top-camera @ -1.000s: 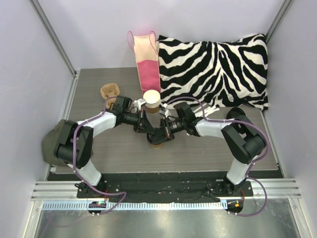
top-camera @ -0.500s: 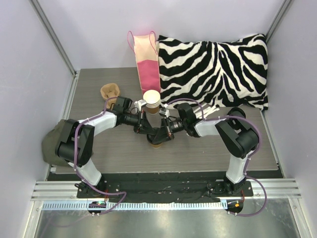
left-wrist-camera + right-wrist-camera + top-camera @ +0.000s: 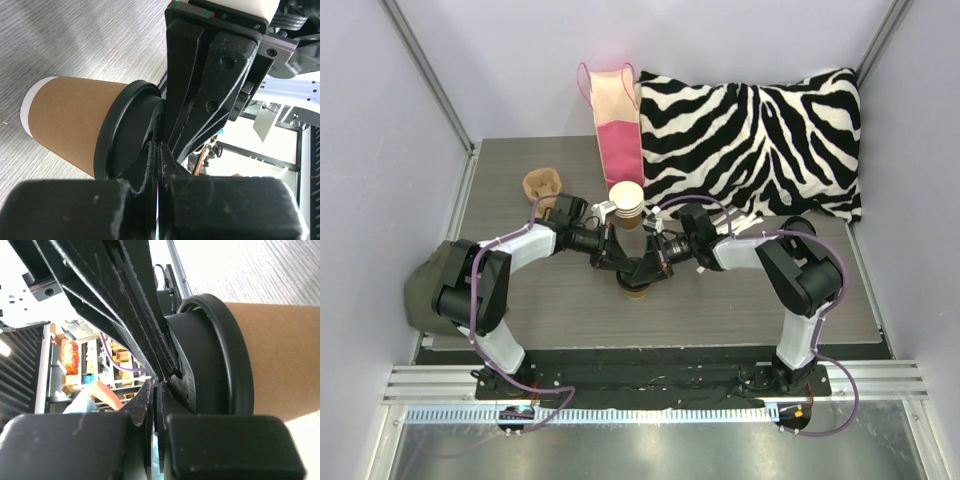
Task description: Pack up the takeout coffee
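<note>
From above, jaws hide most of the brown cup.

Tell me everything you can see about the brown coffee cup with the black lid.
The brown cup is tapered kraft paper with a white band at its base and a round black lid seated on its rim. It appears to stand on the grey wood-grain table, nearer the arm bases than the white cups. The left end effector and right end effector, both shut, meet tip to tip at the lid's top from opposite sides.
</note>
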